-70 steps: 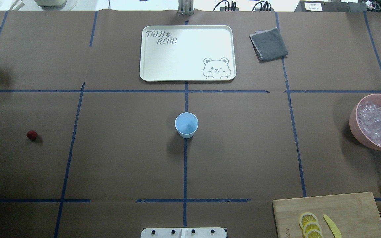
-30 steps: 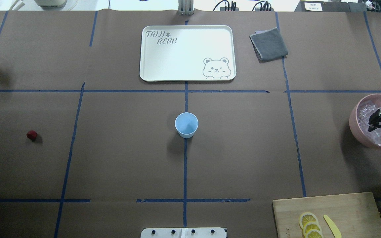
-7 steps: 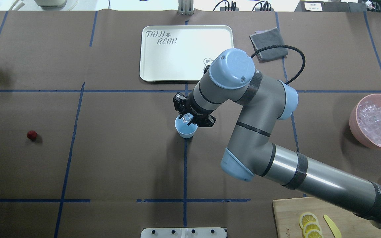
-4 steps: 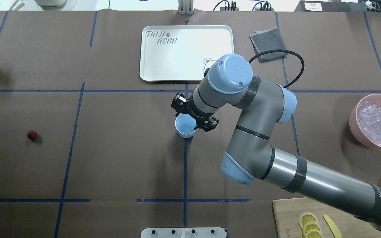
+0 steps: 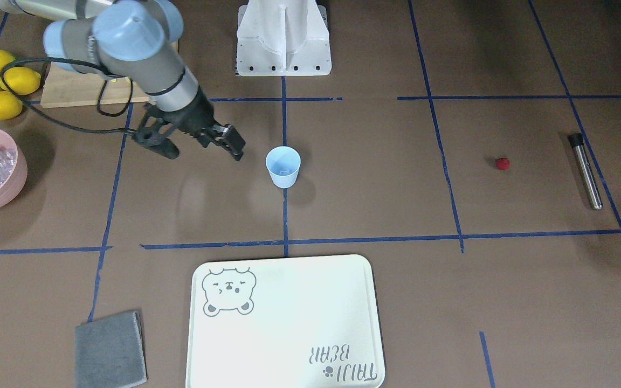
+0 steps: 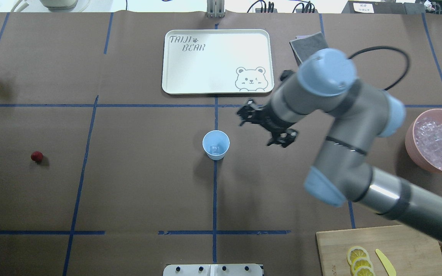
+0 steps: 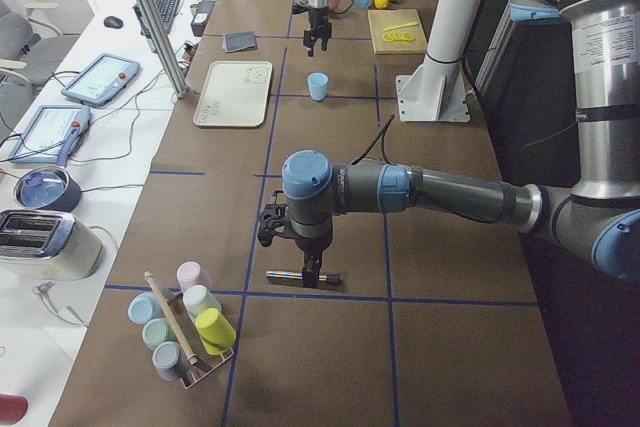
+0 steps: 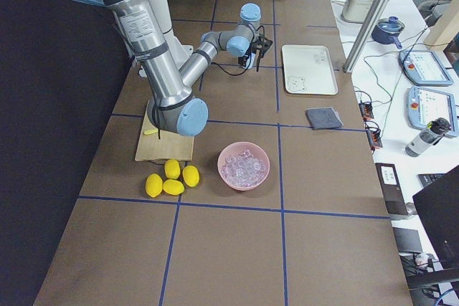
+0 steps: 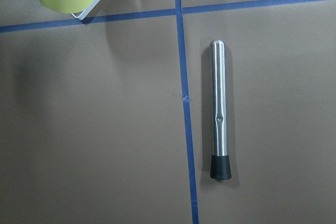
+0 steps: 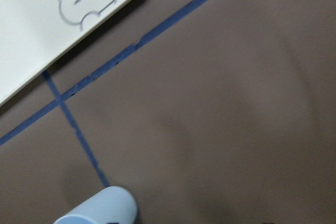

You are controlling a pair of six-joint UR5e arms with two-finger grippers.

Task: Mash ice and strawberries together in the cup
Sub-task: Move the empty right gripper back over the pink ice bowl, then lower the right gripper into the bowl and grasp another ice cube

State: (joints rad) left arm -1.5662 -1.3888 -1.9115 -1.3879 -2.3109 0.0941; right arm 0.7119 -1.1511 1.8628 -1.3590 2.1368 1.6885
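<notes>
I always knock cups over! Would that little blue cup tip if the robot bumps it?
Probably, yes. The cup looks like thin plastic and is narrower at its base than at its rim, so it likely tips easily. Only one ice cube seems to sit inside, adding little weight.

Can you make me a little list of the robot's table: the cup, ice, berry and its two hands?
cup: light blue, upright
ice: a clear cube in the cup; the rest in the pink bowl
strawberry: lying alone, far from the cup
right gripper: open, empty, beside the cup, not touching
left gripper: above the metal muddler; open
</notes>
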